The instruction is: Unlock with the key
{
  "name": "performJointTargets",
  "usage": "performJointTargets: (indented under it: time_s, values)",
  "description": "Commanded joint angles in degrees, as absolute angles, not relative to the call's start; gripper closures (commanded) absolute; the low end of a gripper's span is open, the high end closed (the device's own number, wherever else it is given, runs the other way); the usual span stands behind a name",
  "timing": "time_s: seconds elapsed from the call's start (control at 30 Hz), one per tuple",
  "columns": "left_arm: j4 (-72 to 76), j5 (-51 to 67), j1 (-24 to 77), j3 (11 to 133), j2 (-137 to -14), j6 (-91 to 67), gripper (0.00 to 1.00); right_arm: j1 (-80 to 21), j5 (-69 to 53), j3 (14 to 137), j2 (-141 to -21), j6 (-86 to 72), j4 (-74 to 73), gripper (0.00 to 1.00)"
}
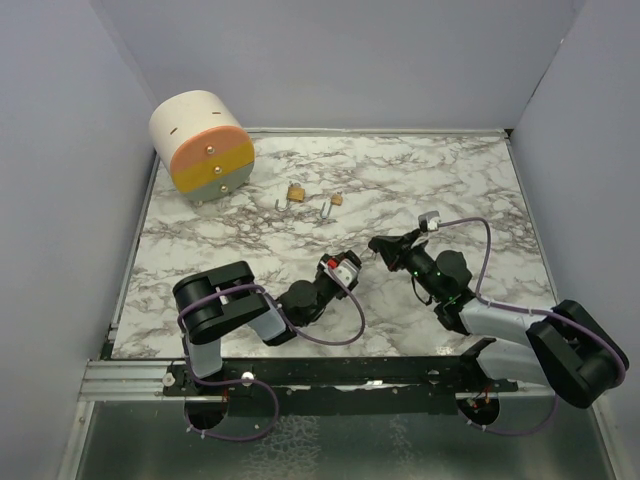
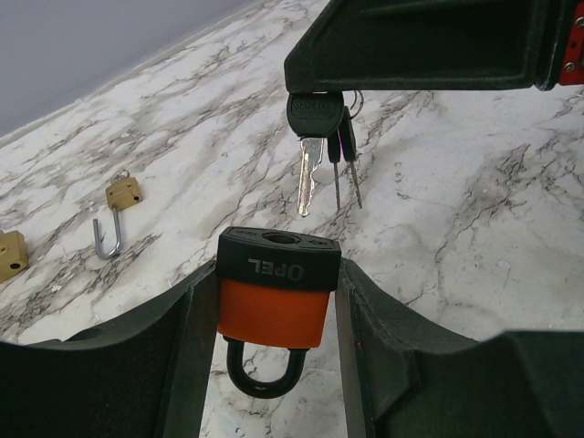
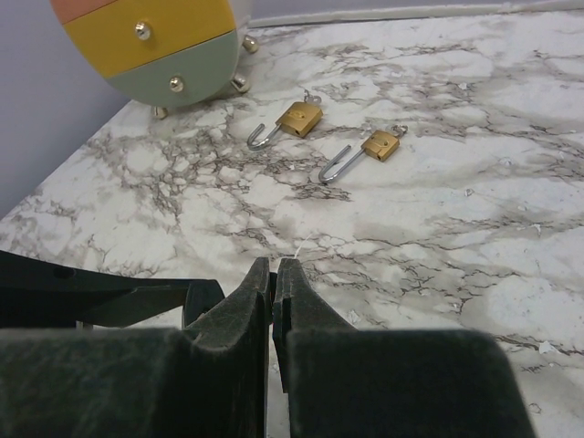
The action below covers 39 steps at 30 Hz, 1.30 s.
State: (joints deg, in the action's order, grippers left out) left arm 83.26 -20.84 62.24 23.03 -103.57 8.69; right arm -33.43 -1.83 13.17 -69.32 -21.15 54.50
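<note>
An orange padlock with a black top [image 2: 274, 301] marked OPEL sits between the fingers of my left gripper [image 2: 274, 278], shackle toward the wrist, keyhole [image 2: 281, 239] facing away. In the top view the gripper [image 1: 345, 268] holds it mid-table. My right gripper [image 1: 378, 246] is shut on the black head of a key bunch [image 2: 315, 151]. The silver key hangs blade-down, just beyond and slightly right of the keyhole, apart from it. In the right wrist view the right gripper [image 3: 274, 269] shows its jaws pressed together and the keys are hidden.
Two small brass padlocks with open shackles [image 1: 295, 193] [image 1: 333, 202] lie on the marble farther back; they also show in the right wrist view [image 3: 297, 120] [image 3: 379, 146]. A round drawer unit [image 1: 200, 145] stands at the back left. Grey walls surround the table.
</note>
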Motion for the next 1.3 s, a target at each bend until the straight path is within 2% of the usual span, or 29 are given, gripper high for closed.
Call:
performJointTargets:
  time_s: [0.0, 1.27]
  values:
    - [84.54, -21.50, 62.10, 24.92, -103.80, 8.15, 1.00, -33.92, -3.16, 13.89, -69.79, -20.22, 57.47, 0.99]
    - [78.94, -16.19, 61.85, 26.13, -99.17, 8.42, 1.00, -34.97, -3.78, 14.95, -73.22, -18.67, 58.51, 0.99]
